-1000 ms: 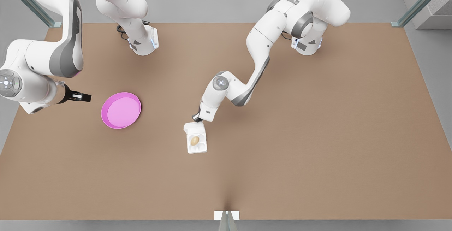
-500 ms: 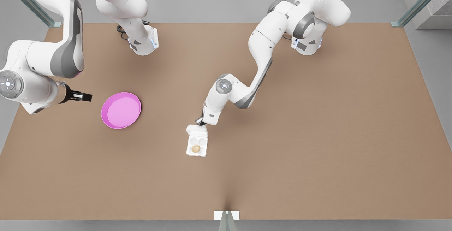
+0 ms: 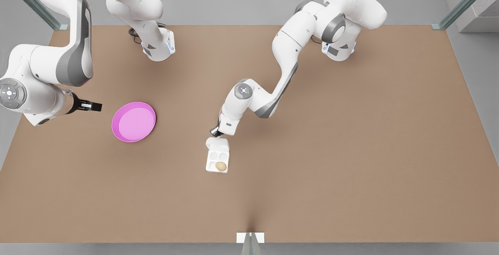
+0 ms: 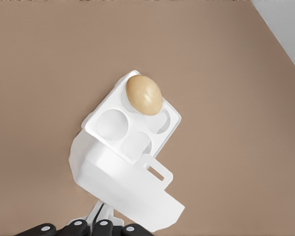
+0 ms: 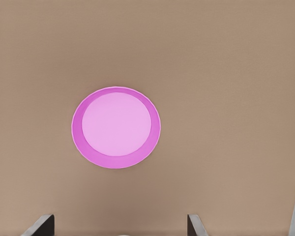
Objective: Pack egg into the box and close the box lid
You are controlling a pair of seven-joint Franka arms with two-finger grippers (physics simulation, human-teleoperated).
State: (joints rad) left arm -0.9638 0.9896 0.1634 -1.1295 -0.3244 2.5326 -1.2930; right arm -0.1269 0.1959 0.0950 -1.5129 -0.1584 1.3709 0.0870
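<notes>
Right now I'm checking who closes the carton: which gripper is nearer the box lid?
The left gripper: it sits right at the box lid, at the edge away from the egg. The right gripper waits far off, beyond the pink plate.

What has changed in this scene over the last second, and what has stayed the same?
The egg shifted between cups of the box, ending in the near cup on the front view's right. The box slid slightly toward the camera. The left gripper moved toward it, then drew back to the box lid's far edge; the lid stays open. The right gripper still waits, open, beside the unmoved pink plate.
</notes>
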